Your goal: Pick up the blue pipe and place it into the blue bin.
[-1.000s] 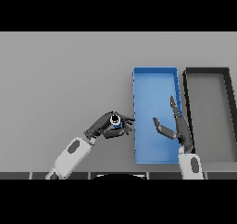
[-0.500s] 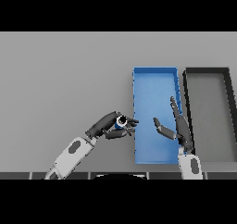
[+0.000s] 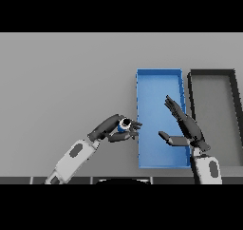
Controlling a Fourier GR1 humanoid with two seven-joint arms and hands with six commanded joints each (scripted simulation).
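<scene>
The left hand [image 3: 115, 129] reached in from the lower left, arm stretched up and to the right, and its fingers [image 3: 134, 126] were clamped round the blue pipe [image 3: 124, 124]. The pipe sat in that grip with its open end showing, held above the grey bench [image 3: 61, 77] just left of the blue bin [image 3: 159, 81], right by the bin's left wall and not yet over it. The fingertips pointed toward that wall and all but touched it.

Over on the other side, the right hand [image 3: 187, 128] rose from the lower edge and hung above the near half of the blue bin's floor. Its fingers were straight and apart, slanting up and to the left, thumb stuck out leftward, holding nothing. That open hand stood over the bin the pipe was meant for, though the two hands were well apart.

Farther right, just beside the blue bin, lay a dark grey bin [image 3: 212, 74], its rim running parallel.

Against half a second before, the left hand and the pipe had stayed about where they were; the right hand had moved a little to the right and tilted its fingers over to the left.
</scene>
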